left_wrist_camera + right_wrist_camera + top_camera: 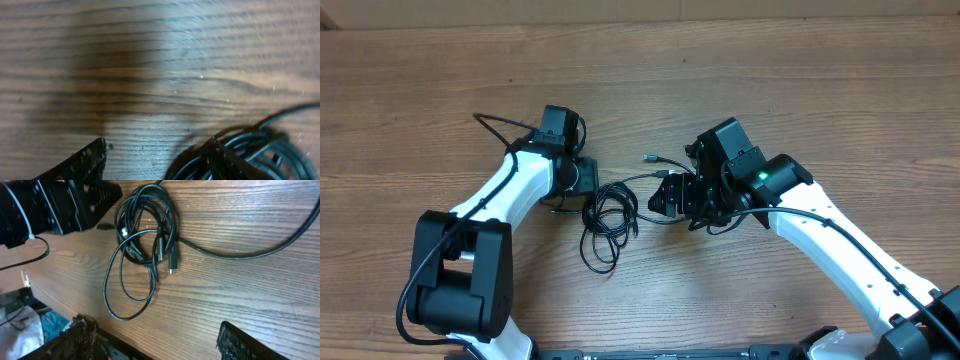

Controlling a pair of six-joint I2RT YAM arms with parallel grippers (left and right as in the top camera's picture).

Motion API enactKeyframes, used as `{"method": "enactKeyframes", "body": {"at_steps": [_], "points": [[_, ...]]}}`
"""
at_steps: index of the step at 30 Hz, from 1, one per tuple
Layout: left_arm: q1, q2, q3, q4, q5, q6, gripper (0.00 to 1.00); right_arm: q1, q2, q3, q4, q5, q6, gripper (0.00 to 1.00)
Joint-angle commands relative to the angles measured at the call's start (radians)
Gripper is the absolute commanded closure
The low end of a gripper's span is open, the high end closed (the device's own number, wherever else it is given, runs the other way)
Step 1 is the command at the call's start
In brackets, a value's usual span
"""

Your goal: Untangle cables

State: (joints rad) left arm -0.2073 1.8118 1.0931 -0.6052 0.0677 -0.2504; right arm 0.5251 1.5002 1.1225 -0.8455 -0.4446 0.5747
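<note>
The cables [604,216] lie as one tangled black bundle of loops on the wooden table between my two arms. One strand runs right to a small grey plug [650,158]. My left gripper [586,190] sits at the bundle's upper left. In the left wrist view it [157,150] is open over bare wood, with the coiled cables [262,145] against and beyond its right finger. My right gripper [656,200] stands just right of the bundle. In its wrist view it [157,337] is open and holds nothing, with the bundle [145,230] and a plug end [171,262] ahead.
The left arm's black gripper body [75,200] fills the upper left of the right wrist view. A thicker black strand [250,254] curves off right from the bundle. The table's near edge [75,307] lies close in front of the bundle's lowest loop.
</note>
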Motion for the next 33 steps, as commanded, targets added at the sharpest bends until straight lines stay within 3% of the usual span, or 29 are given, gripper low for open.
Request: {"method": "enactKeyframes", "body": {"at_steps": [1,9,13,33], "points": [[0.004,0.012,0.015,0.003,0.058,0.253,0.34,0.005,0.000,-0.002,0.005,0.026,-0.007,0.22],[0.004,0.009,0.020,0.005,0.100,0.395,0.34,0.005,0.000,-0.002,0.003,0.026,-0.007,0.21],[0.003,0.009,0.020,-0.027,0.189,0.489,0.36,0.005,0.000,-0.002,0.003,0.042,-0.007,0.20],[0.003,0.014,-0.058,0.016,0.237,0.509,0.38,0.005,0.000,-0.002,0.003,0.051,-0.007,0.18]]}}
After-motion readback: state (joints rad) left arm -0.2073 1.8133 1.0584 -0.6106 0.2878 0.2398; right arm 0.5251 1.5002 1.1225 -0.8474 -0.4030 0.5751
